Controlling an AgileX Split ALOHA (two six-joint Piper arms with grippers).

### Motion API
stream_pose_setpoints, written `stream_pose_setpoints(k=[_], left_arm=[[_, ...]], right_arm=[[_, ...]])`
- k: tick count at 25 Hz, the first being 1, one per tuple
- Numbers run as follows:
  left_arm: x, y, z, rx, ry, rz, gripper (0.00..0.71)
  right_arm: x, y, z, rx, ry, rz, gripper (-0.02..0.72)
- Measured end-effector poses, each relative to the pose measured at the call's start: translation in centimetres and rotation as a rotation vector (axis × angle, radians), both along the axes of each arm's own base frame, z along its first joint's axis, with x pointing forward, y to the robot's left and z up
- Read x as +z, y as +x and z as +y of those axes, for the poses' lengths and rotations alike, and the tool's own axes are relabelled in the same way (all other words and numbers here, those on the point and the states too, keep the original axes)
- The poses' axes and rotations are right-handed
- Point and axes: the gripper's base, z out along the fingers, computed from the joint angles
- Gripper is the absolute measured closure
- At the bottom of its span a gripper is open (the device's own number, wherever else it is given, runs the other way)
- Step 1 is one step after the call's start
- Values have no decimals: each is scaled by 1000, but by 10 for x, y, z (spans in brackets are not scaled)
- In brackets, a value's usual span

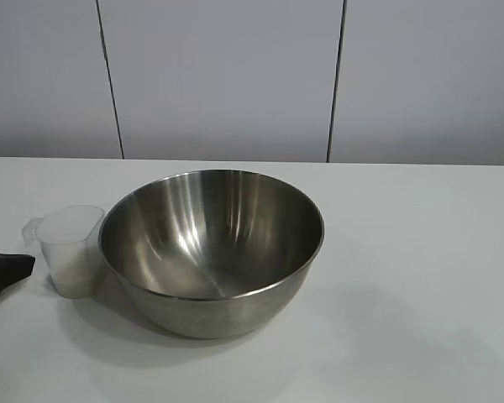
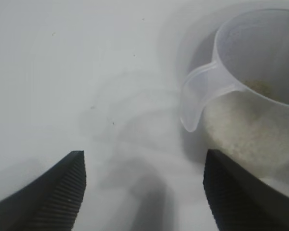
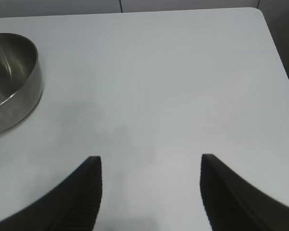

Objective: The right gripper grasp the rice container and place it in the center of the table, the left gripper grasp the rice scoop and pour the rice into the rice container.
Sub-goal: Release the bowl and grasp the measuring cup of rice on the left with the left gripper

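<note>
The steel rice container (image 1: 212,249) stands empty near the middle of the white table (image 1: 420,277). It also shows in the right wrist view (image 3: 12,82). The clear rice scoop (image 1: 70,249) stands upright just left of it, part full of rice (image 2: 250,134), handle tab (image 2: 197,96) pointing left. My left gripper (image 2: 143,159) is open, low over the table just left of the scoop, with one fingertip (image 2: 216,173) close beside the scoop's wall. Its tip shows at the exterior view's left edge (image 1: 4,273). My right gripper (image 3: 149,161) is open and empty over bare table, away from the bowl.
A grey panelled wall (image 1: 227,75) runs behind the table. The table's far corner and edge (image 3: 272,38) show in the right wrist view.
</note>
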Motion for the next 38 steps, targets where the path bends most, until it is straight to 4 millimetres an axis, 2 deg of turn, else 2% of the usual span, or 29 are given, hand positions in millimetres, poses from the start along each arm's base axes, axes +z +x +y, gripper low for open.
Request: stream_pose_setpoints(k=[14, 17, 20, 22, 24, 26, 32, 38], left_arm=[[4, 13, 1, 46, -100, -18, 221], [4, 13, 1, 47, -102, -18, 274], [4, 13, 1, 48, -104, -17, 355], [4, 13, 1, 49, -106, -16, 455], [4, 13, 1, 43, -105, -16, 602], [4, 13, 0, 42, -106, -16, 665], [13, 14, 1, 36, -85, -55, 700], [53, 18, -1, 1, -25, -216, 701]], right_arm=[[0, 0, 0, 0, 0, 0, 295], [0, 0, 0, 0, 0, -2, 295], [0, 0, 0, 0, 0, -2, 295], [0, 0, 0, 0, 0, -2, 295], [0, 0, 0, 0, 0, -2, 295], [0, 0, 0, 0, 0, -2, 295], [0, 0, 0, 0, 0, -2, 295], [0, 0, 0, 0, 0, -2, 295]])
